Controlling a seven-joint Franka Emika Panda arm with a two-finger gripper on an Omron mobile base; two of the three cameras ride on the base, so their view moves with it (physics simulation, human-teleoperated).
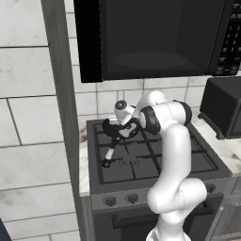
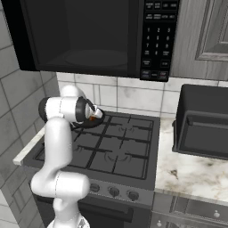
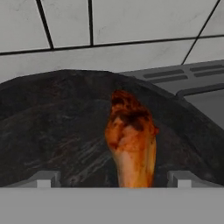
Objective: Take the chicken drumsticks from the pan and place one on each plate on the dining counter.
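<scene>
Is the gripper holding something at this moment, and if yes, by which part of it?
Nothing is held. The gripper has its jaws wide open, one on each side of a chicken drumstick that lies in the pan; they are not touching it.

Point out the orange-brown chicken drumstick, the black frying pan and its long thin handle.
Orange-brown chicken drumstick (image 3: 130, 142): hand view, meaty middle.
Black frying pan (image 3: 57, 127): hand view, bare inner floor.
Pan's long thin handle (image 1: 110, 151): left base view, mid-shaft.
</scene>
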